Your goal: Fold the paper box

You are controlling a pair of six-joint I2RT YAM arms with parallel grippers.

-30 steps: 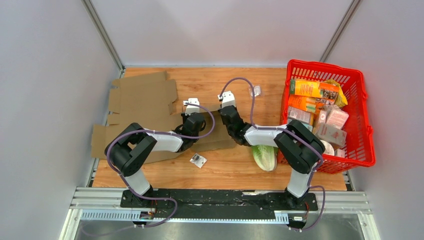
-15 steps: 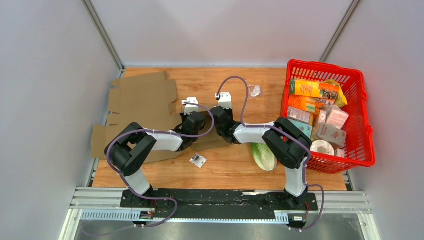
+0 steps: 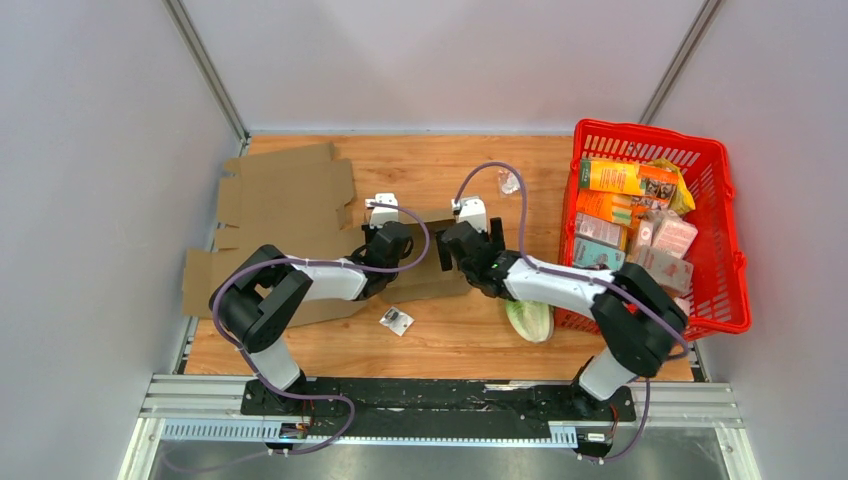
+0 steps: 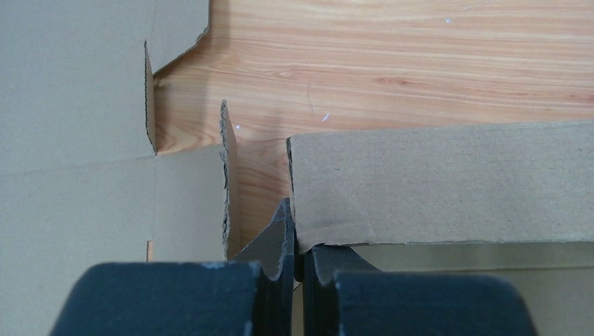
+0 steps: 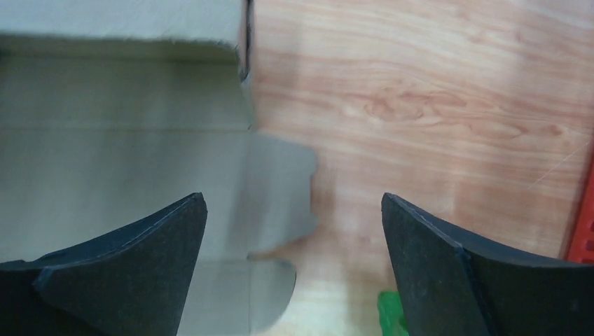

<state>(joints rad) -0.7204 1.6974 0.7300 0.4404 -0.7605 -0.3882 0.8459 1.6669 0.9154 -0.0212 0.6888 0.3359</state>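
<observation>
Since a second ago the right end effector (image 5: 294, 203) has sprung wide apart and shifted back toward the robot's base, above the right edge of the paper box (image 3: 285, 195). Meanwhile the left end effector (image 4: 298, 262) stays clamped on a raised flap of the box, which lies mostly flat on the left half of the worktop (image 3: 450, 340).

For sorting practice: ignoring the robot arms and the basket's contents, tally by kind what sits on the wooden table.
Flat brown cardboard box blank: 1
Small clear plastic packets: 2
Green leafy cabbage: 1
Red plastic basket: 1
Total: 5
</observation>
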